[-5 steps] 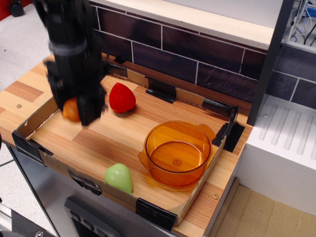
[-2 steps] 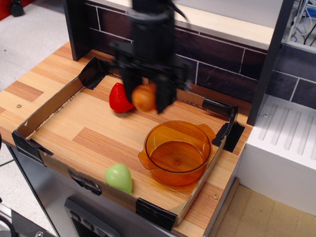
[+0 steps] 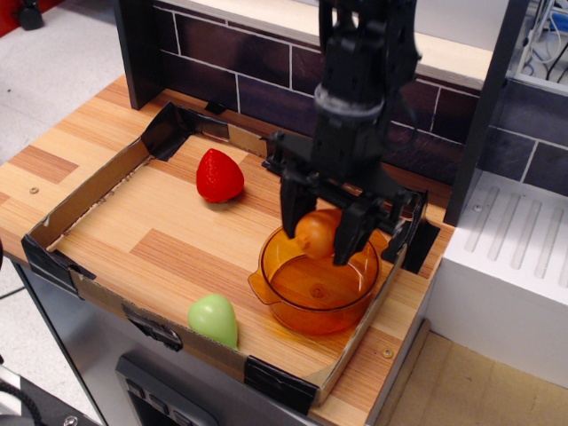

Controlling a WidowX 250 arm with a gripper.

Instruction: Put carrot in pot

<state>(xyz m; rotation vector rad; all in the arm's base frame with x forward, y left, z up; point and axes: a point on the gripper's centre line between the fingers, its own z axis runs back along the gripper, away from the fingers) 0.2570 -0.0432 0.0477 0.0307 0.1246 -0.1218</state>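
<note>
The black gripper (image 3: 320, 236) hangs over the amber translucent pot (image 3: 317, 293) at the tray's right front. It is shut on the small orange carrot (image 3: 317, 233), which sits between its two fingers just above the pot's back rim. The pot stands upright on the wooden board and its inside looks bare.
A red strawberry (image 3: 218, 176) lies at the back left of the board. A pale green pear-like toy (image 3: 214, 319) lies at the front edge. A low cardboard wall (image 3: 87, 193) with black tape corners rings the board. A dark tiled wall stands behind; a white unit (image 3: 510, 266) stands at the right.
The gripper has carried the carrot from the left of the tray, past the strawberry, to above the pot, and come lower. Nothing else moved.
</note>
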